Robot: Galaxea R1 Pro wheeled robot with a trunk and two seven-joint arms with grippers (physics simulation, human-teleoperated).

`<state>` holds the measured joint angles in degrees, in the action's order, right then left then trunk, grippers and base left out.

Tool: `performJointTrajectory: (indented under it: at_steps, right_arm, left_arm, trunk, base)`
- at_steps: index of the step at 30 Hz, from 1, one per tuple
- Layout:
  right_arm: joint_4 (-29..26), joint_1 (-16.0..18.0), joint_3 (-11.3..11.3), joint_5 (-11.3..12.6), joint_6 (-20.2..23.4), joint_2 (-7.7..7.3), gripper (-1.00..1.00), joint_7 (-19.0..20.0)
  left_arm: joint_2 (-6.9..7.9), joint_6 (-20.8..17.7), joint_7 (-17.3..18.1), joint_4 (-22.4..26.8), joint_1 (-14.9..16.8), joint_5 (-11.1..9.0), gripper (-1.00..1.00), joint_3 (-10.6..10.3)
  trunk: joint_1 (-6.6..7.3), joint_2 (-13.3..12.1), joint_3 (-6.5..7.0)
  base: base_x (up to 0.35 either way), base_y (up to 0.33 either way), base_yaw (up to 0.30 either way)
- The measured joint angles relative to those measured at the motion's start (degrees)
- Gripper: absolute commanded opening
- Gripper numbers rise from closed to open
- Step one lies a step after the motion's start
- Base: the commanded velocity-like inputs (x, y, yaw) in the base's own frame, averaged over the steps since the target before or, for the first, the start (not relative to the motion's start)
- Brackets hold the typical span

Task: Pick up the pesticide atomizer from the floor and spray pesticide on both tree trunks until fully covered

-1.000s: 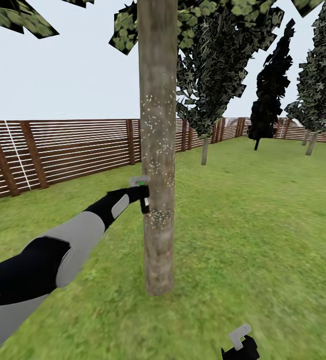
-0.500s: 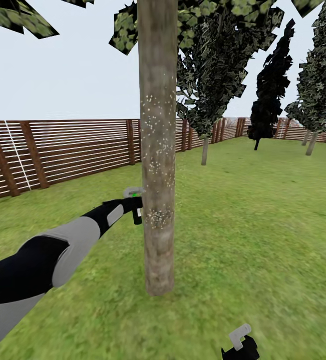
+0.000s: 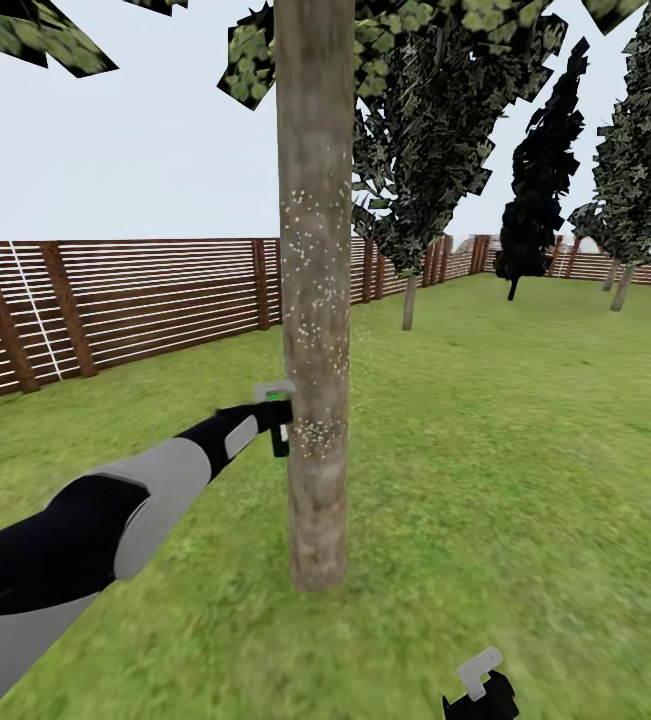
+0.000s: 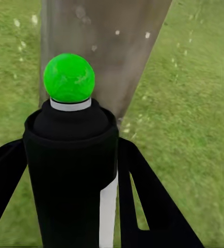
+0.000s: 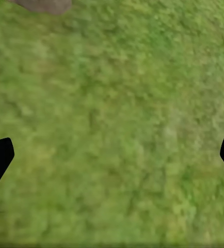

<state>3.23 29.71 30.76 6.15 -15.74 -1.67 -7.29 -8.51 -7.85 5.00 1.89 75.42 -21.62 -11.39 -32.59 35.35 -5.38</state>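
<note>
- The pesticide atomizer (image 3: 278,414) stands upright, long axis vertical, green-dotted head at 12 o'clock, nozzle facing the tree trunk (image 3: 315,300) at its 3 o'clock, just beside the bark; contact is hard to judge.
- The left gripper (image 3: 273,418) has its 2 fingers (image 4: 143,196) clamped on the bottle's dark body.
- The right gripper (image 3: 480,690) hangs low over the lawn (image 3: 525,450), fingers wide apart, holding nothing.
- White pesticide (image 3: 317,432) specks dot the bark.
- Since 0.5 s ago, the atomizer sits slightly nearer the trunk.

dark cypress-like columns (image 3: 540,190) far right | smaller trees (image 3: 420,160) by fence corner | pale sky (image 3: 115,150)
</note>
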Motion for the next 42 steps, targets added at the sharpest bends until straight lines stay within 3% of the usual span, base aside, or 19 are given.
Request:
performJointTrajectory:
  at_steps: [3,8,10,13,15,17,23,24,28,31,34,37,38,39,40,42]
  right_arm:
    - [0.0,0.0,0.0,0.0,0.0,0.00,1.00,0.0]
    - [0.0,0.0,0.0,0.0,0.0,0.00,1.00,0.0]
    - [0.0,0.0,0.0,0.0,0.0,0.00,1.00,0.0]
    - [0.0,0.0,0.0,0.0,0.0,0.00,1.00,0.0]
    - [0.0,0.0,0.0,0.0,0.0,0.00,1.00,0.0]
    - [0.0,0.0,0.0,0.0,0.0,0.00,1.00,0.0]
    - [0.0,0.0,0.0,0.0,0.0,0.00,1.00,0.0]
    - [0.0,0.0,0.0,0.0,0.0,0.00,1.00,0.0]
    - [0.0,0.0,0.0,0.0,0.0,-0.02,1.00,0.0]
    - [0.0,0.0,0.0,0.0,-0.1,-0.01,1.00,0.0]
    - [0.0,0.0,0.0,0.0,0.0,-0.06,1.00,0.0]
    - [0.0,0.0,0.0,0.0,0.0,-0.03,1.00,0.0]
    - [0.0,0.0,0.0,0.0,0.0,-0.01,1.00,0.0]
    - [0.0,0.0,0.0,0.0,0.0,0.00,1.00,0.0]
    - [0.0,0.0,0.1,0.0,0.0,0.00,1.00,0.0]
    - [0.0,0.0,0.0,0.0,-0.1,0.00,1.00,0.0]
  left_arm:
    - [-0.01,2.9,-0.3,0.3,-0.4,-0.1,-1.00,-0.1]
    - [-1.48,4.2,1.0,0.6,-0.4,-0.3,-1.00,-0.2]
    - [-1.49,4.2,6.0,0.7,-0.4,-0.4,-1.00,-0.2]
    - [-1.49,3.9,19.9,0.7,-0.4,-0.4,-1.00,-0.2]
    - [-1.49,3.6,24.2,0.6,-0.4,-0.3,-1.00,-0.3]
    - [-1.49,3.6,25.8,0.2,-0.4,-0.1,-1.00,-0.3]
    - [-1.49,3.6,25.2,-0.1,-0.4,0.1,-1.00,0.0]
    - [-1.48,3.6,22.5,-0.1,-0.5,0.1,-1.00,-0.1]
    - [-1.48,3.6,6.3,-0.1,-0.5,0.1,-1.00,0.0]
    - [-1.48,3.7,3.2,-0.2,-1.2,0.0,-1.00,0.0]
    - [-1.48,5.8,2.8,-0.2,-2.8,0.0,-1.00,0.0]
    - [-1.49,14.7,3.4,-0.1,-5.7,0.1,-1.00,0.1]
    - [-1.45,16.5,6.1,-0.1,-6.2,0.6,-1.00,0.0]
    - [-1.07,18.8,10.4,-0.1,-7.1,3.5,-1.00,-0.2]
    - [-0.88,21.5,12.1,-0.1,-7.7,5.8,-1.00,-0.1]
    - [-0.65,25.4,13.4,-0.1,-10.7,7.8,-1.00,-0.4]
  trunk:
    - [0.00,0.0,0.01]
    - [0.00,0.0,0.00]
    - [0.00,0.0,0.00]
    - [0.00,0.0,0.00]
    - [0.00,0.0,0.00]
    - [0.00,0.0,0.00]
    - [0.00,0.0,0.00]
    - [0.00,0.0,0.00]
    - [0.00,0.0,0.00]
    - [0.00,0.0,0.00]
    - [0.00,0.0,-0.01]
    - [0.00,0.0,0.00]
    - [0.00,0.0,0.00]
    - [0.00,0.0,0.00]
    - [0.00,0.0,0.00]
    - [0.00,0.0,-0.02]
  base:
    - [0.000,0.000,0.000]
    - [0.000,0.000,0.000]
    - [0.000,0.000,0.000]
    - [0.000,0.000,0.000]
    - [0.000,0.000,0.000]
    - [0.000,0.000,0.000]
    - [0.000,0.000,0.000]
    - [0.000,0.000,0.000]
    - [0.000,0.000,0.000]
    - [0.000,0.000,0.000]
    - [0.000,0.000,0.000]
    - [0.000,0.000,0.000]
    - [0.000,0.000,0.000]
    - [0.000,0.000,0.000]
    - [0.000,0.000,0.000]
    - [0.000,0.000,0.000]
